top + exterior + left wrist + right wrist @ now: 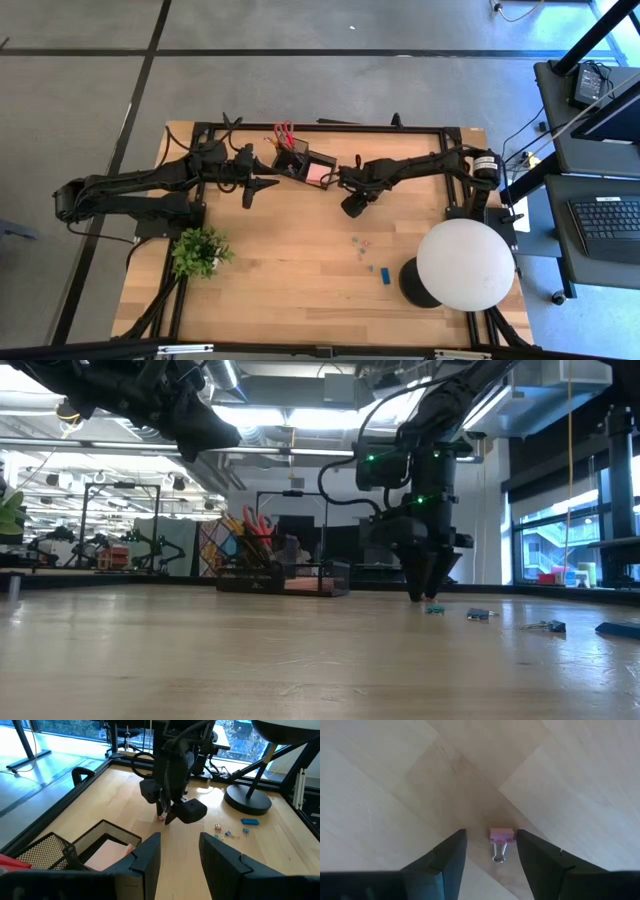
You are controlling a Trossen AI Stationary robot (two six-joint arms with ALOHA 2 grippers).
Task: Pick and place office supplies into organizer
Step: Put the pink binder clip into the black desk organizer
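Between the parted fingers of the right gripper (490, 857), on bare table (300, 270), lies one pink binder clip (499, 839): light, stiff, best pinched across its body. Beyond, the left gripper (177, 857) hangs half open, empty, over one organizer (305, 165).

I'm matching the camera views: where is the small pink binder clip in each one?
High: hidden under the right gripper.
Low: not discernible.
Left wrist: small pink binder clip beneath that gripper's tips.
Right wrist: bottom centre, between open fingers.
Shared landmark: the right gripper.
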